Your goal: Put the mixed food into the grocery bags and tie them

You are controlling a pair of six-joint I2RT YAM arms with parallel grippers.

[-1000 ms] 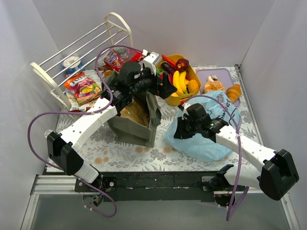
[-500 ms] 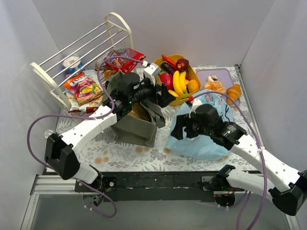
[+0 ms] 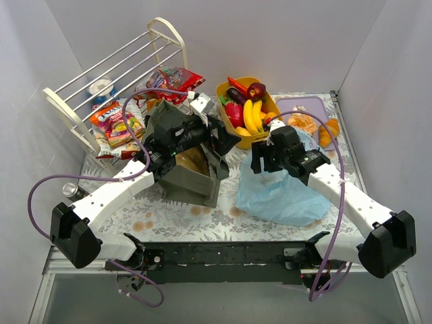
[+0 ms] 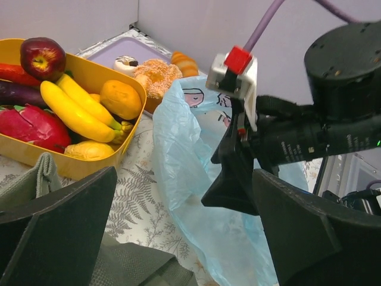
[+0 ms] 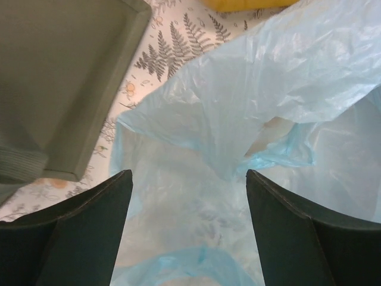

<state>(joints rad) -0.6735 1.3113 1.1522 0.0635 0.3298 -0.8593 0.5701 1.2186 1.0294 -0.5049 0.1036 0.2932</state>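
The right hand is hovering wide open, holding nothing, over the crumpled blue bag lying by the worktop's near edge, right of middle. The left hand is gaping wide above the tote. It is nearer the bananas, which are lying just beyond it in the tub, long axis running near-to-far

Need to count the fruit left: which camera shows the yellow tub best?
Top external: it looks down into the yellow tub, nearly all in frame. The left wrist view is closer but side-on, the tub cut off at the left edge. The right wrist view catches only a sliver at the top edge.
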